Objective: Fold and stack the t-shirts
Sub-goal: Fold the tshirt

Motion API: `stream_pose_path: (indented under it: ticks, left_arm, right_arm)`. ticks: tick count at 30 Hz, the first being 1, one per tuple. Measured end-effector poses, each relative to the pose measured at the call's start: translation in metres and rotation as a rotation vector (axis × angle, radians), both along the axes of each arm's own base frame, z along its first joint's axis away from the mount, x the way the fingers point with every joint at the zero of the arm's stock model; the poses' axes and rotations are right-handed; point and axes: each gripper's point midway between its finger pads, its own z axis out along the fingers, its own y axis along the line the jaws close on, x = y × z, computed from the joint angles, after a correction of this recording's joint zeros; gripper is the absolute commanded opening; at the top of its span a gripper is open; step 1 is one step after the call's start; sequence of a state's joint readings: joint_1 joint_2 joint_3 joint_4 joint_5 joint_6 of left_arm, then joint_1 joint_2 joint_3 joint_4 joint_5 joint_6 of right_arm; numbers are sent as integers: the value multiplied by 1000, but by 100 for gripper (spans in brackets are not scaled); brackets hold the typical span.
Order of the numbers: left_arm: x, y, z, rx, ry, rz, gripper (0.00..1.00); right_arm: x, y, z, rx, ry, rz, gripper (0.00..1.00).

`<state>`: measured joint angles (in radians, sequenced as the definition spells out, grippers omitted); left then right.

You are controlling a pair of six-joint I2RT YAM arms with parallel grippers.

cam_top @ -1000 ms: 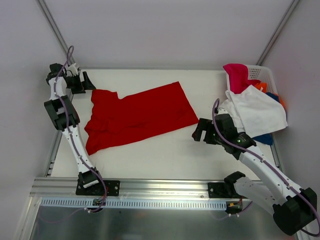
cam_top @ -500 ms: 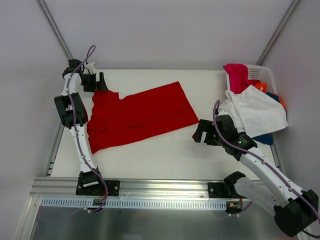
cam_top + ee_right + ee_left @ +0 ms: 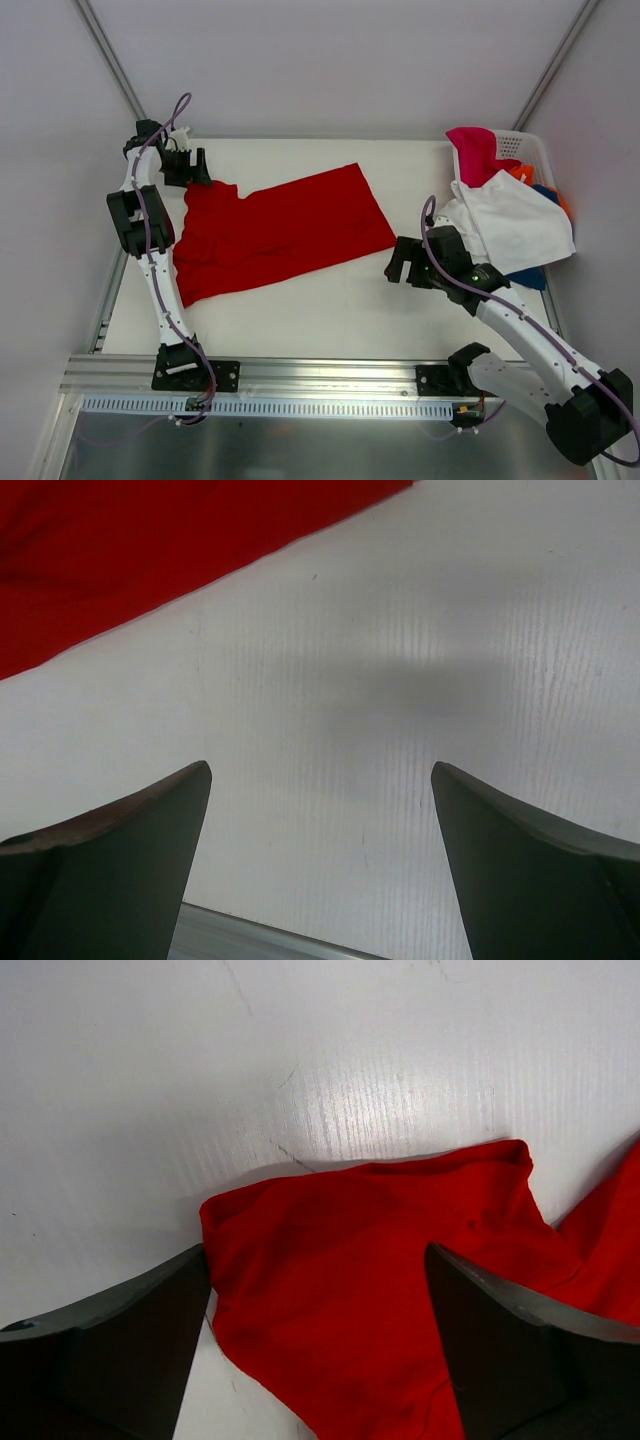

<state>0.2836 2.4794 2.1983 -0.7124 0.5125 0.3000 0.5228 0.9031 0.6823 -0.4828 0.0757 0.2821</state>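
A bright red t-shirt (image 3: 280,232) lies spread out on the white table (image 3: 330,300). My left gripper (image 3: 199,171) is at the shirt's far left corner. In the left wrist view it (image 3: 318,1260) stands open, its dark fingers (image 3: 150,1330) either side of the red sleeve (image 3: 360,1250), which lies flat on the table. My right gripper (image 3: 394,266) hovers just off the shirt's near right corner. In the right wrist view it (image 3: 320,770) is open over bare table, with the red hem (image 3: 150,550) ahead at upper left.
A white perforated basket (image 3: 522,146) stands at the back right. A magenta tee (image 3: 474,152), a white tee (image 3: 515,225), an orange one (image 3: 521,174) and a blue one (image 3: 530,277) spill from it. A metal rail (image 3: 320,372) runs along the near edge.
The left arm shifted a little to the right at the red sleeve. Its jaws narrowed slightly. The right gripper barely shifted.
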Motion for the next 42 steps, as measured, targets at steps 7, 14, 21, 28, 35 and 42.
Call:
stream_pose_path:
  ticks: [7,14,21,28,35,42]
  left_arm:
    - [-3,3,-1,-2,9,4,65]
    - [-3,4,-1,2,10,3,53]
    - [-3,12,-7,44,24,23,44]
    - [8,27,-12,108,18,61,3]
    - [9,29,-13,123,15,60,0]
    - [4,24,-12,97,20,49,0]
  right_arm:
    - [7,4,-1,-6,4,4,97]
    - [8,3,0,-9,-3,-2,97]
    - [8,1,2,-13,-12,-8,97]
    - [5,-2,9,-6,-33,-14,97]
    - [10,-3,7,-16,-38,-22,98]
    - [73,29,-10,-66,85,26,99]
